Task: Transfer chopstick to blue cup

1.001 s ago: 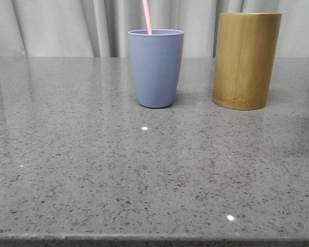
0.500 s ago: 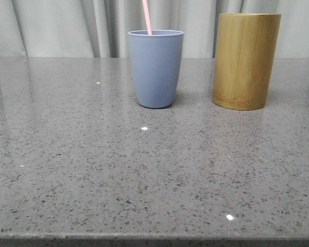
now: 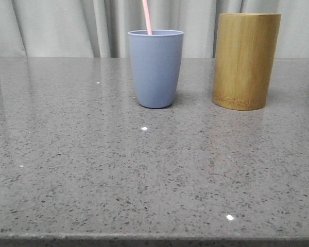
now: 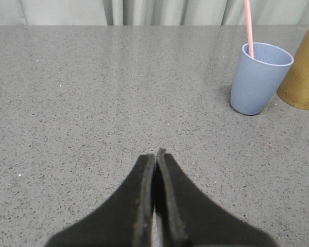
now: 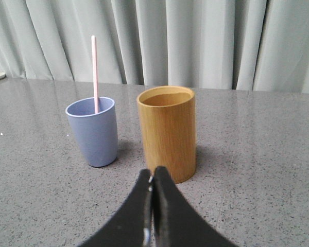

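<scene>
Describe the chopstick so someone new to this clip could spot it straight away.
On the grey speckled table, two vessels stand near the far edge by the curtain: a blue cup and, to its right, a taller bamboo holder. The chopstick is the thin pale pink stick rising from inside the blue cup, far narrower than either vessel.

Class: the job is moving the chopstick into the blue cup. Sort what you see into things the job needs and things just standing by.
Needed: chopstick, standing in the blue cup; both shut pincers, left pincer, right pincer.
Standing by: bamboo cylinder, grey table, curtain.
</scene>
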You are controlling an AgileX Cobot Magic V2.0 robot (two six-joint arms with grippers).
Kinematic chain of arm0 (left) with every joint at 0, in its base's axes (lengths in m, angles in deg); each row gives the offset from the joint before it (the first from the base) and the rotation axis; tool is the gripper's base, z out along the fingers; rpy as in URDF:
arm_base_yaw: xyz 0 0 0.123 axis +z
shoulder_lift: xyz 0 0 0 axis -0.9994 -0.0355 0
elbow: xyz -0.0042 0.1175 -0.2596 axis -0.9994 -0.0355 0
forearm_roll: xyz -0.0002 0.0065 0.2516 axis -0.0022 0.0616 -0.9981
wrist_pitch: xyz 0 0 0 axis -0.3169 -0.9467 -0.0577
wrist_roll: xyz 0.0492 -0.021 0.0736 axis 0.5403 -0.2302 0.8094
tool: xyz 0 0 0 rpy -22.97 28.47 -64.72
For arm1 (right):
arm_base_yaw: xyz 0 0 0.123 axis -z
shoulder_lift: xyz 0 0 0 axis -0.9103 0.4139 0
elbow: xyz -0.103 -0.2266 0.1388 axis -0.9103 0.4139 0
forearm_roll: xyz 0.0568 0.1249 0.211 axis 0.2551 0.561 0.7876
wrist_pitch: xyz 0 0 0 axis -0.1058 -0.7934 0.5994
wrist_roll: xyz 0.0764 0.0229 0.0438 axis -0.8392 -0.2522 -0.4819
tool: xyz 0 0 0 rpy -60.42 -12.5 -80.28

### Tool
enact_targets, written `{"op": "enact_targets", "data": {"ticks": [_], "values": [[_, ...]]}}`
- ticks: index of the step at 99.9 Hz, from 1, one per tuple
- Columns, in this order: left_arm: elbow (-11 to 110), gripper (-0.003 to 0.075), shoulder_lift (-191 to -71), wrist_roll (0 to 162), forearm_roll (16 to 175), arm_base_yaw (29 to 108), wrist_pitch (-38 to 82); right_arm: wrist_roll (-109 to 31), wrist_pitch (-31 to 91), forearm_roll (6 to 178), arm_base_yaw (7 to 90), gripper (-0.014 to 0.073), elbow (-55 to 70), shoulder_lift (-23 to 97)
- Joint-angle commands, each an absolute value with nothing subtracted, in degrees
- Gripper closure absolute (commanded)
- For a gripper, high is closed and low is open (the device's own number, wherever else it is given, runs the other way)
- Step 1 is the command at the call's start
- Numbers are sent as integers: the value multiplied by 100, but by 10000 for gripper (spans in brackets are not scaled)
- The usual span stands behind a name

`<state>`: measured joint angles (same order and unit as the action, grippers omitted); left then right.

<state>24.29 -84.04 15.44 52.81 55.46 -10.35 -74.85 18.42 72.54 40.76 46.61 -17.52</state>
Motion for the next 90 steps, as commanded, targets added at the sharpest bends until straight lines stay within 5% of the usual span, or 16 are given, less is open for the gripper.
{"op": "enact_targets", "data": {"ticks": [1,90], "values": [[2461,739,-8278,1507,5191,5530,-557,-7510,2275,7148,4110,653,4530,-1717],[2377,739,-8205,1507,5047,5530,-736,-7510,2278,7153,4110,653,4530,-1717]]}}
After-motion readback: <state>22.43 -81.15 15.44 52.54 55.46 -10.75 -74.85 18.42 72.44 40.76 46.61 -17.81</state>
